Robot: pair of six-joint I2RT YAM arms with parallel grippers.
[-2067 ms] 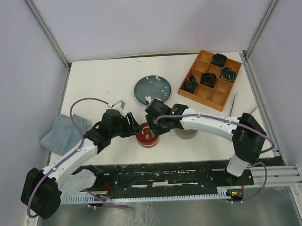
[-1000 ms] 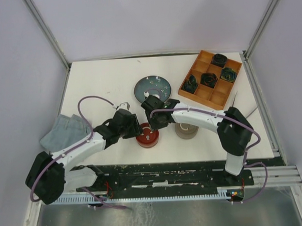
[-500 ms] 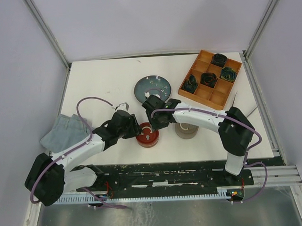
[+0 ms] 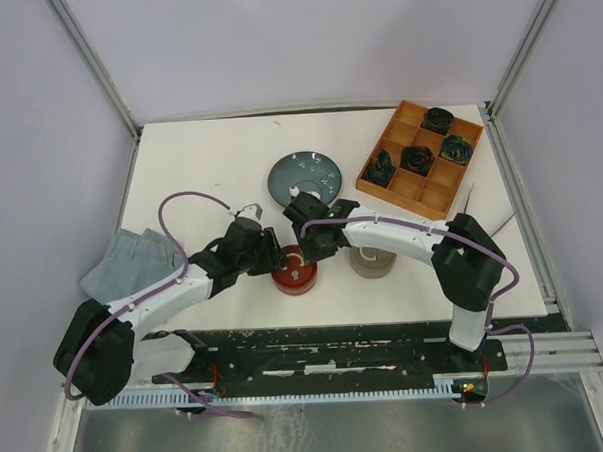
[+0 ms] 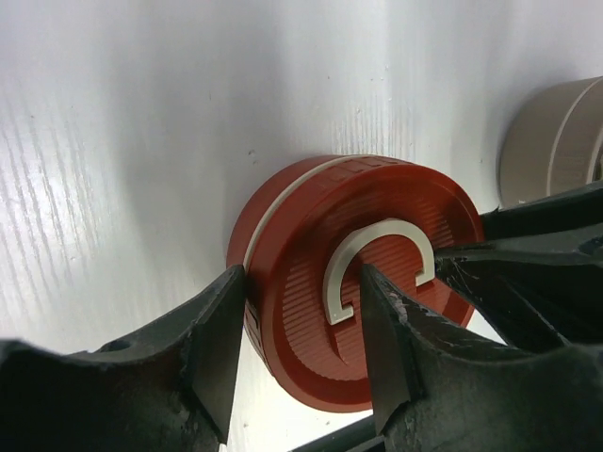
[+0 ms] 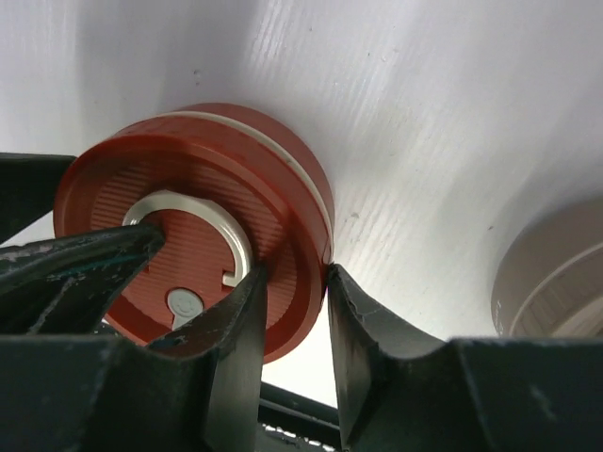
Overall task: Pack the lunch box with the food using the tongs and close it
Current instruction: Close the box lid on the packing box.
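Hands (image 5: 301, 282) (image 6: 292, 273) astride lunch box (image 4: 296, 273), grip uncertain

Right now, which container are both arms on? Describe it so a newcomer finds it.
On the white table, look near the front edge, about midway across. The red round container sits there, left of a beige container; only it has a red ribbed lid with a white C-shaped ring.

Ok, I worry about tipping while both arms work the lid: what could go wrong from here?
The left gripper and right gripper pinch the rim of the red lunch box from opposite sides; uneven pulling could tip or slide it. The beige container stands close beside the right gripper and might get knocked.
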